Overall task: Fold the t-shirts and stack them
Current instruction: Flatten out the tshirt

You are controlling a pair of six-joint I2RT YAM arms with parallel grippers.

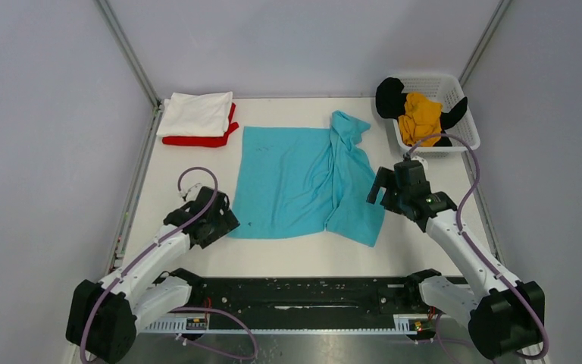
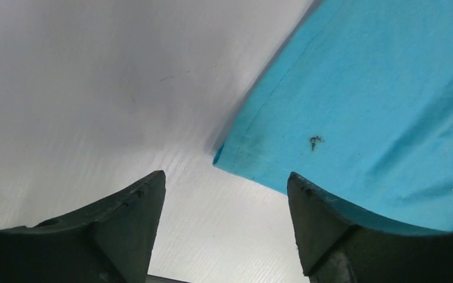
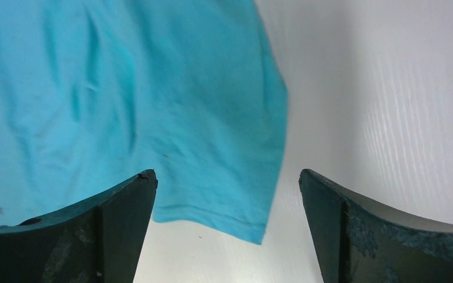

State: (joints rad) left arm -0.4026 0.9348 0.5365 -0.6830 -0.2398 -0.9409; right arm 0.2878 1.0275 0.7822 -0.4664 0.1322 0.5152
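On white table (image 1: 197,163), between grey walls (image 1: 45,114): turquoise t-shirt (image 1: 288,182) partly folded; left tool (image 2: 224,188), right tool (image 3: 227,183) released.

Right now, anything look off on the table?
Turquoise shirt: right side flopped over in a rumpled, slanted strip, not a straight fold. Small dark speck by its near left corner. Black shirt hangs over the basket's rim.
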